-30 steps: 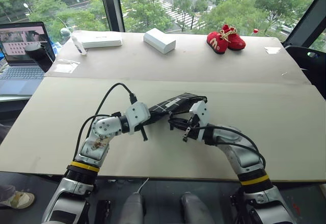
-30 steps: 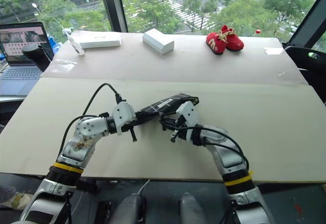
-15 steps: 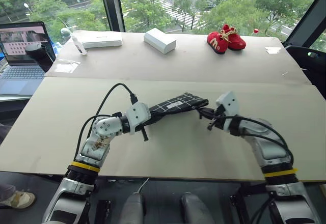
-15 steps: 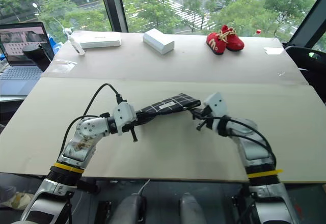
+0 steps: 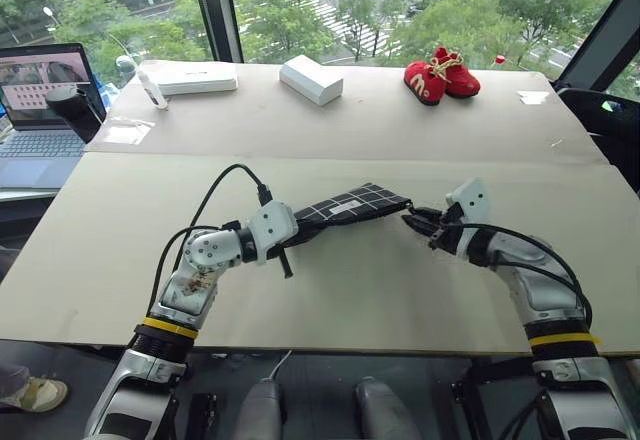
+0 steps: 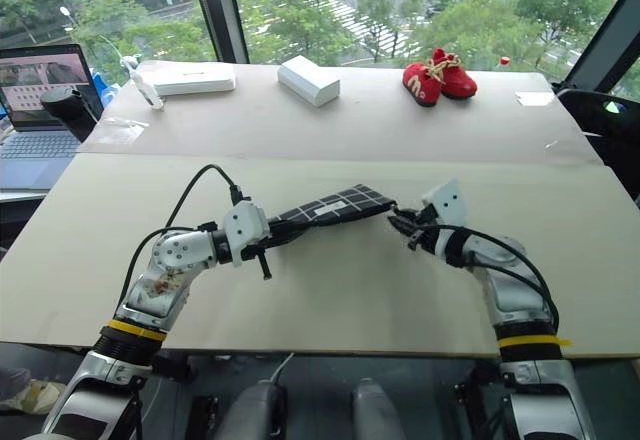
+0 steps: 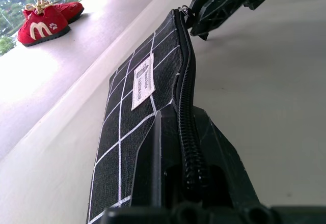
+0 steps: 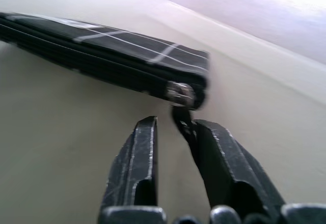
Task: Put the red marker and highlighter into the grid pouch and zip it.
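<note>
The grid pouch (image 5: 350, 205), black with white grid lines and a small white label, is held just above the table's middle. My left gripper (image 5: 298, 226) is shut on its left end, pinching the zipper edge (image 7: 189, 132). The zipper runs closed along the whole pouch, with the metal slider (image 8: 179, 92) at the far right end. My right gripper (image 5: 416, 222) stands open just off that end. The black pull strap (image 8: 184, 126) hangs between its fingers (image 8: 137, 163), against the inner side of one of them. The red marker and the highlighter are hidden.
At the back of the table (image 5: 330, 130) sit red baby shoes (image 5: 441, 73), a white box (image 5: 311, 78) and a flat white box (image 5: 195, 78). A laptop (image 5: 42, 110) stands off the table's left edge.
My right gripper moved right along the pouch to its right end and then opened. The pouch went from bent to stretched straight. The left gripper stayed in place.
</note>
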Robot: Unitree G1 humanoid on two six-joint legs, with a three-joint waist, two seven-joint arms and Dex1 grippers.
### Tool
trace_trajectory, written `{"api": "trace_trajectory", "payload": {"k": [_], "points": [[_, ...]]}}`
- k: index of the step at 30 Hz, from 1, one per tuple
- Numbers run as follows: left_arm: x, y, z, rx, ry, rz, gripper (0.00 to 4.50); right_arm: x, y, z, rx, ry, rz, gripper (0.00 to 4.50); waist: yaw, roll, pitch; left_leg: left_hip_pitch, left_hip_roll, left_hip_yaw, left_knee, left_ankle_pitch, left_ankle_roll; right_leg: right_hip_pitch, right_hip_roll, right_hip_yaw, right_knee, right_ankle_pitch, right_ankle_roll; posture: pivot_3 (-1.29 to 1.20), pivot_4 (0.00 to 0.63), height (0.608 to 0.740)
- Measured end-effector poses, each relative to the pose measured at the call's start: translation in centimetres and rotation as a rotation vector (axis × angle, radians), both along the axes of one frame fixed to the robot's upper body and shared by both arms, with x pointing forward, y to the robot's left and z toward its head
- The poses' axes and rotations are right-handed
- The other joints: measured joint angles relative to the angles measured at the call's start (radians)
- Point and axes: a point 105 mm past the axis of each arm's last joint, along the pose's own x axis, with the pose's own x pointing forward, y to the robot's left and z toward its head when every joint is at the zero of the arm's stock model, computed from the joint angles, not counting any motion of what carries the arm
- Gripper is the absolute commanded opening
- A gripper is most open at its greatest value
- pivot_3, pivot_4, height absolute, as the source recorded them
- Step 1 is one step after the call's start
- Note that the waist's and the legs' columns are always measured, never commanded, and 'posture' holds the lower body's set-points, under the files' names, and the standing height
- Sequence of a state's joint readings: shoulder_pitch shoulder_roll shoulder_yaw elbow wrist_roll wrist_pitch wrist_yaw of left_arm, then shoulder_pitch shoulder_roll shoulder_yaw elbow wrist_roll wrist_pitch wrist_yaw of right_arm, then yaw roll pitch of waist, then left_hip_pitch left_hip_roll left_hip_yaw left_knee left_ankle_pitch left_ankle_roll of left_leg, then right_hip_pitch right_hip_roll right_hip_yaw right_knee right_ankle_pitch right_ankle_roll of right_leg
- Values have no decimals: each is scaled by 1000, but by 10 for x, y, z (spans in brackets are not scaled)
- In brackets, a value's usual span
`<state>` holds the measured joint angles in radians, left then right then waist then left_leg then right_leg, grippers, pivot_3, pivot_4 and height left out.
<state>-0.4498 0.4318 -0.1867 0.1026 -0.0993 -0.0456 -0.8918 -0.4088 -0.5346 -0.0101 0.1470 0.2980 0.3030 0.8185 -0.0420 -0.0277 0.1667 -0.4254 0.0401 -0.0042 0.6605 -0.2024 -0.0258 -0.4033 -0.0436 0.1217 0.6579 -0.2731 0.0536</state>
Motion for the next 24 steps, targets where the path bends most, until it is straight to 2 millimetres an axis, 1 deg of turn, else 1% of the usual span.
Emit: {"api": "trace_trajectory", "payload": {"k": [1,4,6,9,11,12,13,15,17,18,19,20,22,24], "points": [[0,0,0,0,0,0,0,-1,0,0,0,7,6,2827,1,0,0,0,0,0,0,0,0,0,0,0,0,0,0,0,150,729],[0,0,0,0,0,0,0,-1,-8,-1,-18,26,-5,2827,4,0,0,0,0,0,0,0,0,0,0,0,0,0,0,0,150,729],[0,0,0,0,-1,0,0,0,-21,2,-37,25,-41,2827,5,0,0,0,0,0,0,0,0,0,0,0,0,0,0,0,150,729],[0,1,0,0,-3,-7,0,1,-65,17,-73,-2,-160,2827,7,0,0,0,0,0,0,0,0,0,0,0,-1,0,0,0,150,729],[0,1,-1,1,-7,-19,0,-4,-83,25,-81,-12,-192,2827,7,0,0,0,0,0,0,0,0,1,0,0,-1,0,0,0,150,729],[-1,0,0,-2,-16,-37,0,-12,-92,26,-77,0,-191,2827,9,0,0,0,0,0,0,0,0,1,0,0,-1,0,0,0,150,729],[-3,-1,1,-9,-30,-65,0,-29,-99,24,-67,41,-162,2827,14,0,0,0,0,0,0,0,0,1,0,-1,-1,0,0,0,150,729],[-3,-2,-1,-8,-42,-103,0,-53,-100,18,-43,100,-95,2827,18,0,0,0,0,0,-1,0,0,1,0,0,-2,0,0,0,150,729],[-6,-5,-1,-13,-60,-169,0,-75,-91,14,-9,142,-15,2827,13,0,0,0,-1,1,0,0,0,2,0,1,-2,0,0,0,150,729],[-7,-6,0,-14,-66,-184,0,-78,-90,14,-5,144,-6,2827,14,0,0,0,-1,1,0,0,0,2,0,1,-2,0,1,0,150,729],[-9,-11,3,-15,-95,-239,0,-87,-87,15,7,149,12,2827,13,0,0,1,-1,1,0,0,0,2,0,1,-1,0,1,0,150,729],[-9,-13,4,-11,-108,-262,0,-91,-86,16,14,148,18,2827,14,0,0,1,-1,0,0,0,0,2,0,1,-1,-1,1,0,150,729],[-6,-15,6,10,-145,-319,0,-100,-83,21,40,141,22,2827,16,0,0,2,-1,0,0,0,0,3,0,1,-2,-2,3,0,150,729],[-2,-16,4,23,-158,-352,0,-107,-82,21,55,145,14,2827,18,0,0,1,-1,0,0,0,0,3,0,1,-2,-2,3,0,150,729]]}}
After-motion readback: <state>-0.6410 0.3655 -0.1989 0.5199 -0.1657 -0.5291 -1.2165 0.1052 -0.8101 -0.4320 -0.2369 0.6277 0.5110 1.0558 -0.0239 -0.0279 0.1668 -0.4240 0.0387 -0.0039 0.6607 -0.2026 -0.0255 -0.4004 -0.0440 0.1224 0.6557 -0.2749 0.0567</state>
